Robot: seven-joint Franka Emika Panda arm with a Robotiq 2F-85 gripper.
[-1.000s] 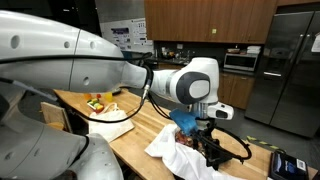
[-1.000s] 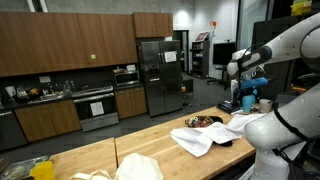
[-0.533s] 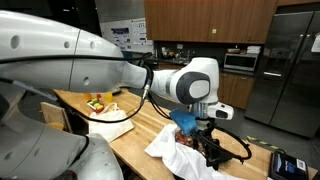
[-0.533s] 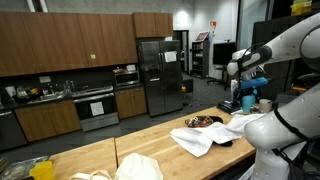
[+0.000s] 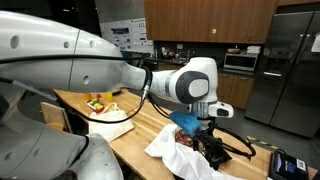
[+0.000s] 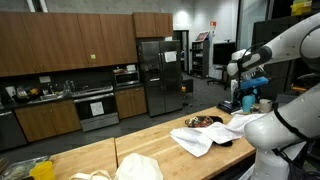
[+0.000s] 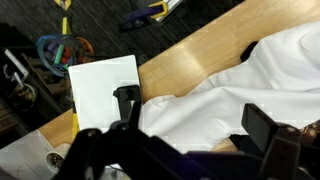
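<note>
White cloth [image 7: 235,85] w/ hand [image 7: 195,118] above

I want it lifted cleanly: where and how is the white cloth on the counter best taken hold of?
Probably a raised fold near the middle of the white cloth, coming straight down from above. It lies rumpled on the flat wooden counter, so no edge stands free for a sideways approach, while the ridges offer something to pinch. The open gripper hangs over it.

I can read no text anywhere: the poster [image 5: 130,36] on the far wall is too small, and the white sheet [image 7: 105,90] by the white cloth [image 7: 235,95] looks blank.
</note>
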